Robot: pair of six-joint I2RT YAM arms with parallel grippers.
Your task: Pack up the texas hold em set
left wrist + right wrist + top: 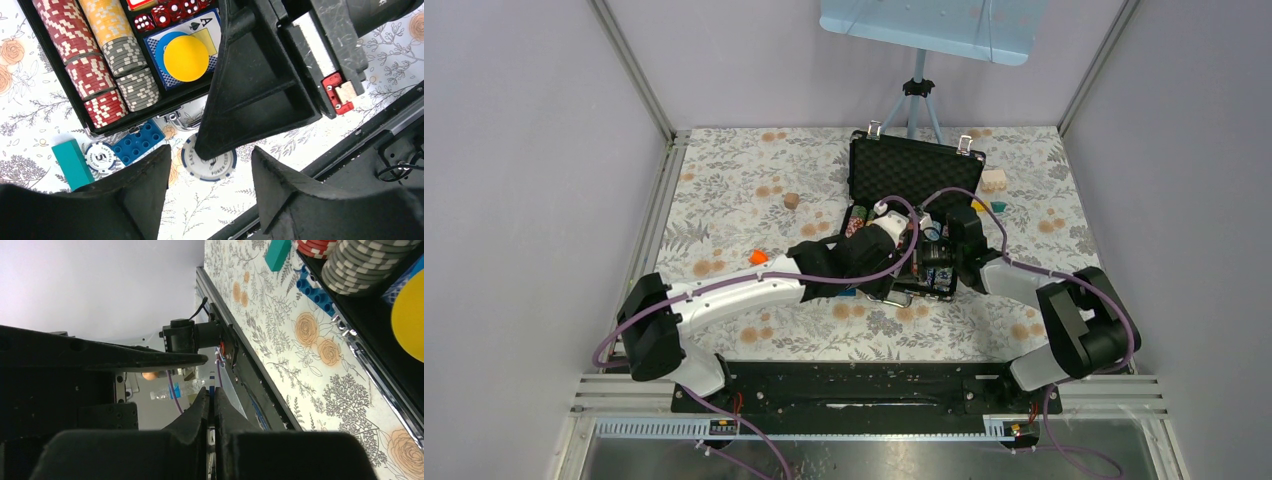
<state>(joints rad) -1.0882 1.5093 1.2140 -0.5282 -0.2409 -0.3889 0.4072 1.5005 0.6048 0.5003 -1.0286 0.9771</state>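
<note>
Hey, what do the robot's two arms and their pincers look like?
The left arm and right arm have white links between chunky black joints, with purple cables strung along them. The left pincer and right pincer each have two matte black, wedge-shaped fingers.

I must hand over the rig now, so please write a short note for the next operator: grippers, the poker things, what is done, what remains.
Left gripper: open, empty, around a chip that the right gripper holds in the air.
Right gripper: shut, holding that chip by its edge.
A second chip lies beside the blue brick.
Done: chip rows, dice and yellow disc are in the open case.
Left: put both chips in, close the lid.
</note>
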